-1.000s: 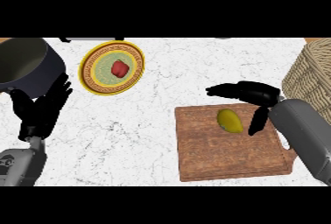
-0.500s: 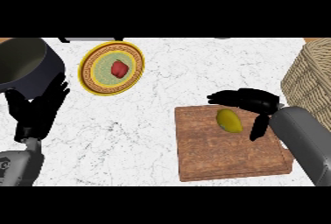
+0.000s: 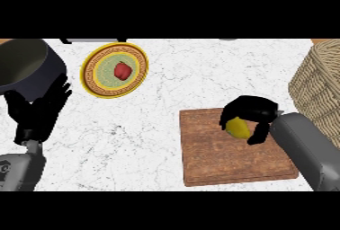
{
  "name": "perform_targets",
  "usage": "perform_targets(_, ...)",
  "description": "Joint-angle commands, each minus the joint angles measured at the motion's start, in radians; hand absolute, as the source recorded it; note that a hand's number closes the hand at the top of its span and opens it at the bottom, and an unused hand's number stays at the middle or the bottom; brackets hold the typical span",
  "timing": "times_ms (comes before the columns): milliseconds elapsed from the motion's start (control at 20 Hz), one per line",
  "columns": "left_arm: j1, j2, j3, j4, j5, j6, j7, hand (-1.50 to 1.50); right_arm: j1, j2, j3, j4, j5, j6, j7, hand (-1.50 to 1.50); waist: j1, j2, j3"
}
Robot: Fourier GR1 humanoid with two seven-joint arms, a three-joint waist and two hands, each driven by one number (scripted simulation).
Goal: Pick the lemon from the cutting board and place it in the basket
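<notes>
A: On the cutting board (image 3: 235,155), near its top edge, the lemon (image 3: 239,128) is sitting w/ the right hand (image 3: 251,112) curling its fingers (image 3: 259,134) round it from above.

B: Risk?

A: Probably the lemon's rolling out as it's lifting, since it's round & only partly wrapped. Basket (image 3: 320,92) is standing just right of the board, so the wrist could be clipping its wall.

B: Hidden bits?

A: Lemon's top is covered by the palm; basket's cut off at the edge. Left hand (image 3: 36,112) is resting open by the pot (image 3: 26,63).
</notes>
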Motion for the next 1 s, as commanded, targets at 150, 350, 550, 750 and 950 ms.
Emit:
perform_targets(150,-0.044,-0.023,0.012,0.032,-0.036,0.000,0.003,0.00,-0.028,0.082,-0.022,0.072,0.084,-0.017,-0.032,1.50,0.001,0.004,0.003)
perform_targets(350,0.012,0.003,0.033,0.013,-0.012,-0.014,-0.014,0.00,-0.050,0.112,-0.275,0.153,-0.063,-0.040,0.464,1.50,-0.014,0.007,-0.001)
perform_targets(550,0.021,0.005,0.040,0.005,-0.012,-0.002,-0.003,0.00,-0.027,0.092,-0.437,0.222,-0.141,-0.156,0.709,1.50,-0.064,0.004,-0.001)
perform_targets(750,0.009,0.004,0.030,-0.001,-0.013,-0.011,-0.001,0.00,-0.082,0.163,-0.545,0.261,-0.181,-0.317,1.021,1.50,-0.020,0.010,-0.004)
perform_targets(950,0.005,-0.009,0.010,-0.003,-0.019,-0.017,-0.010,0.00,-0.179,0.261,-0.632,0.266,-0.198,-0.556,1.312,1.50,0.031,0.012,-0.003)
